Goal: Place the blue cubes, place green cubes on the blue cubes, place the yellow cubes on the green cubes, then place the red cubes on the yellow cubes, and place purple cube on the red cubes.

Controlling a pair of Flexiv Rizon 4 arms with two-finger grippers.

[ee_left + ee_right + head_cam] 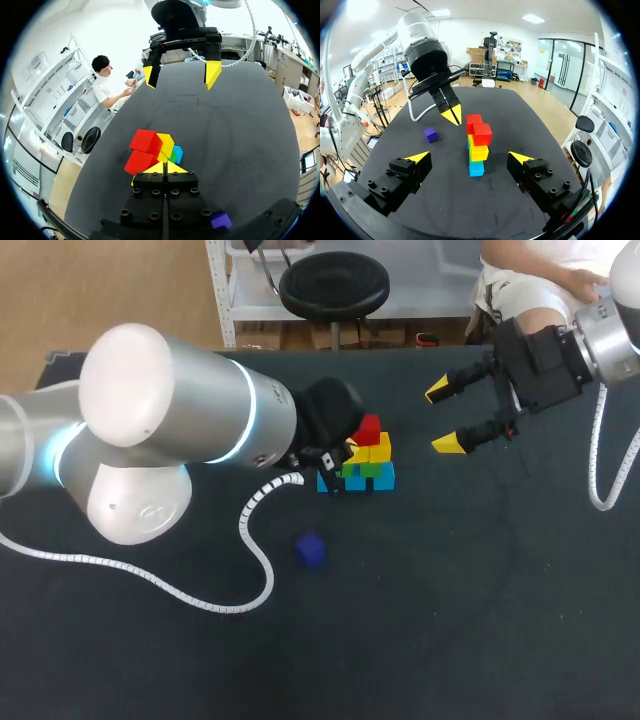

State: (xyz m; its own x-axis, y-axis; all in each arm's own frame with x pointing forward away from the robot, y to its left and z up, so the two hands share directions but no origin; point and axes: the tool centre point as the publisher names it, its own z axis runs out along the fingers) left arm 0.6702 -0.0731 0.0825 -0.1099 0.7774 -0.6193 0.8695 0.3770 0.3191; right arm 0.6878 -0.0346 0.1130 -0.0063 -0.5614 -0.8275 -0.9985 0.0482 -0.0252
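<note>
- Since the red cubes [145,142] are already set atop the stack [370,455], the left jaws are held closed on nothing, just short of it.
- The purple cube [311,549] is seen loose on the surface [480,620], beside the left jaws; the last step is judged undone.
- The right jaws are held wide open, well back from the stack, presumably for clearance.

Blue cubes [384,478] lowest, green cubes [371,469], yellow cubes [380,449], 2 red cubes [369,428] topmost, purple cube [311,549] apart
</note>
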